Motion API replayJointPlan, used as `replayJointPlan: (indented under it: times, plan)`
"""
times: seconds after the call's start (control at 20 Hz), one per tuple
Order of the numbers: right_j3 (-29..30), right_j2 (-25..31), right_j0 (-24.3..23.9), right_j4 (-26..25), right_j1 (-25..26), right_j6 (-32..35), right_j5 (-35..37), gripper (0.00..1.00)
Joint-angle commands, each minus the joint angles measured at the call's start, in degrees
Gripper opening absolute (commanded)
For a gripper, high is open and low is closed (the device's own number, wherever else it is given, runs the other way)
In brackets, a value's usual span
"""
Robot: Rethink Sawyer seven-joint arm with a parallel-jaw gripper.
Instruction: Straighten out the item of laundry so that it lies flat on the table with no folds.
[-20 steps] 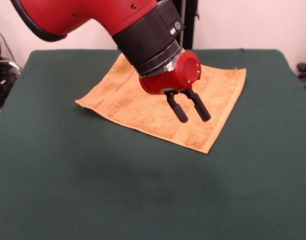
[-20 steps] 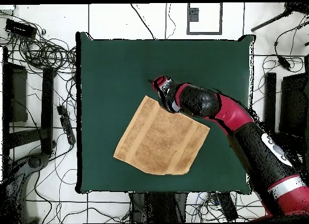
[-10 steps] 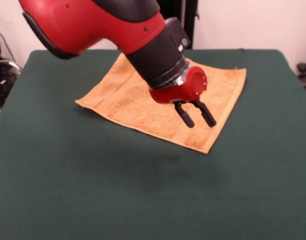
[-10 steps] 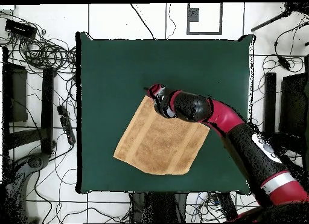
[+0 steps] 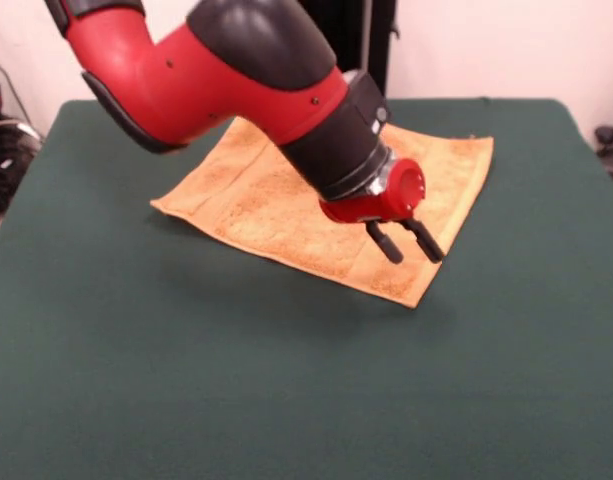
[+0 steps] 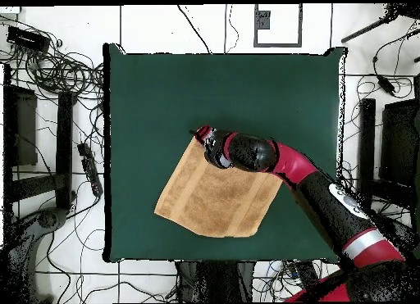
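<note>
The item of laundry, an orange-tan towel (image 5: 256,200) (image 6: 213,198), lies spread on the green table (image 5: 286,380) (image 6: 230,88), turned at an angle, with a woven band along its right edge. Its left corner looks slightly raised off the cloth in the front view. My gripper (image 5: 412,246) (image 6: 202,137) hangs tilted just above the towel's near corner, open, with nothing between its two black fingers. The red and black arm hides part of the towel's middle.
Cables, black stands and floor tiles surround the table in the overhead view (image 6: 57,71). A black post (image 5: 371,40) stands behind the table's far edge. Broad green tabletop extends in front of the towel.
The gripper has come lower and shifted toward the towel's near corner. It stays open. The towel has not moved.
</note>
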Motion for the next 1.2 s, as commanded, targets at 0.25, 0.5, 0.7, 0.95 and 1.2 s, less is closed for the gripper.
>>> replayJointPlan:
  times: [0.25, 0.5, 0.7, 0.95, 1.2]
  plan:
    - [-7.86, -3.74, 2.84, -7.19, 5.70, -7.62, -1.19, 1.00]
    - [-11.33, -5.93, 4.66, -8.29, 6.04, -7.07, 0.46, 1.00]
    - [-13.49, -7.59, 6.17, -9.83, 5.89, -6.37, -0.93, 1.00]
    - [-15.33, -6.79, 5.36, -12.26, 5.74, -6.88, -4.66, 1.00]
    - [-16.35, -4.27, 3.56, -16.35, 5.42, -8.53, -10.53, 1.00]
